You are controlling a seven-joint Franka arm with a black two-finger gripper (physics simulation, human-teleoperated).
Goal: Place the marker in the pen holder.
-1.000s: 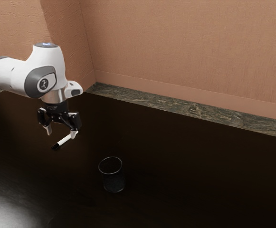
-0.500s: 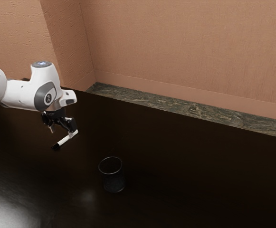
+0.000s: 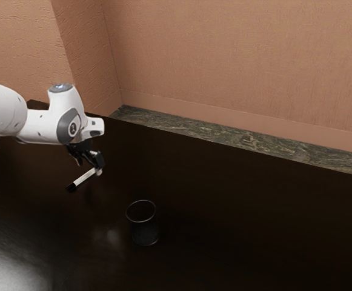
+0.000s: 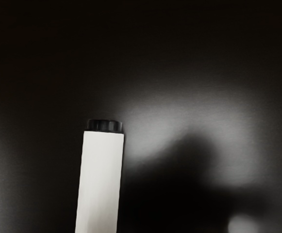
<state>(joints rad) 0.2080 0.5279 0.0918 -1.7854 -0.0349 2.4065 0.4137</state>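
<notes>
a dark table (image 3: 242, 230), a white arm (image 3: 39, 125), a black gripper (image 3: 89, 167), a pen holder (image 3: 145, 230) and a marker (image 3: 83, 178).
the table's far edge is bordered by a stone-patterned strip (image 3: 254, 142); the arm is extended from the exterior view's left. the gripper is held low at the marker's pale end; how far it is opened, and whether anything is gripped, cannot be told. the pen holder is stood upright, well in from that far edge. the marker is laid slantwise outside it, toward the exterior view's left, its black end pointed away from the far edge.
</notes>
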